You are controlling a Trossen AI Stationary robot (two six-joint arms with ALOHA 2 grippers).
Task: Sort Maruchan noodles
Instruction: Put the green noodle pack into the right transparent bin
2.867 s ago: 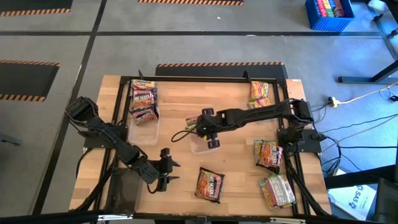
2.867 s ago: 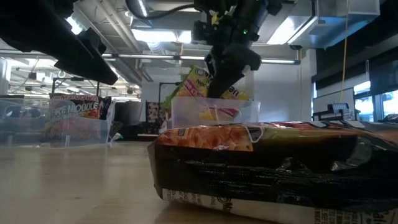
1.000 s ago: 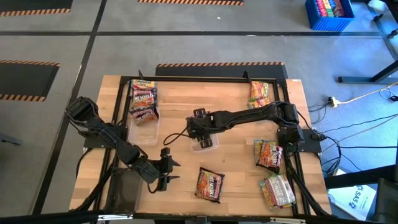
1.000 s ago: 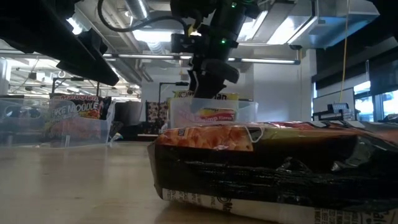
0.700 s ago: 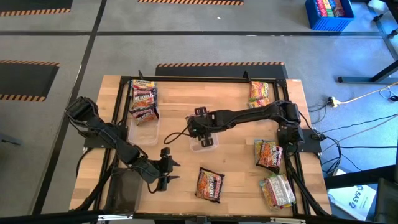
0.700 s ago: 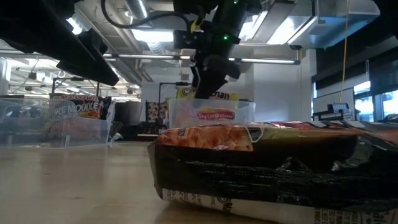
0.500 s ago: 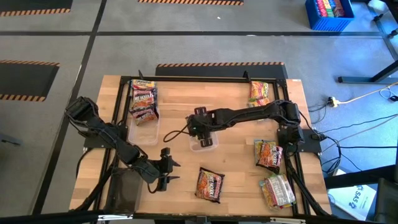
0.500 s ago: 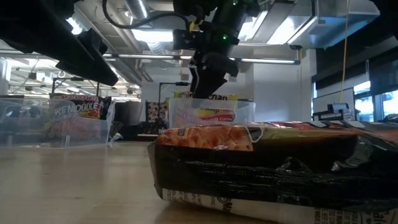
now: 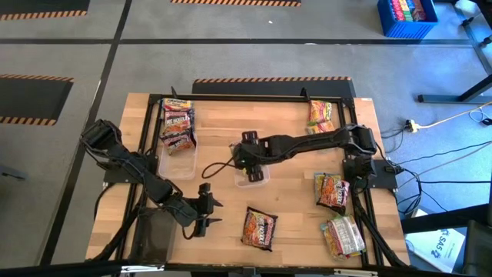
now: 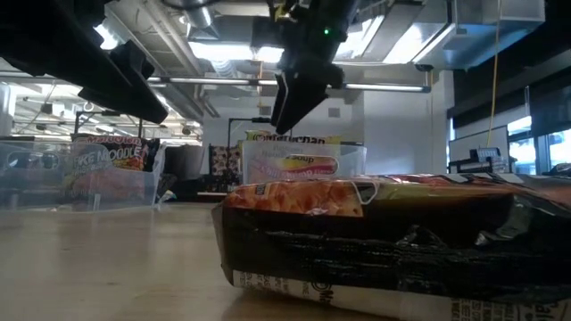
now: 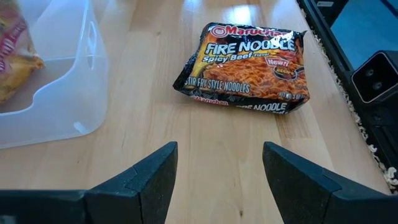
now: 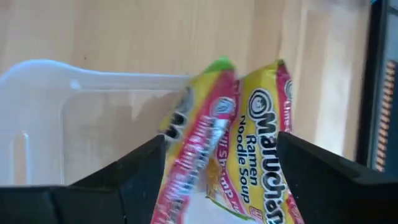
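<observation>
My right gripper hangs open above the clear tray at mid-table, fingers pointing steeply down and clear of its contents. Two yellow Maruchan ramen packets stand on edge inside that tray, leaning side by side; the low view shows them behind the tray wall under the gripper. My left gripper waits open near the front left. A dark Fire Noodle packet lies flat on the wood ahead of it.
A second clear tray at the far left holds dark red packets. Loose packets lie at the far right, the right edge and the near right corner. A black frame rail borders the tabletop.
My right gripper has opened, let go of the yellow packet and risen above the middle tray. The packet stays in the tray, standing on edge beside the other yellow one.
</observation>
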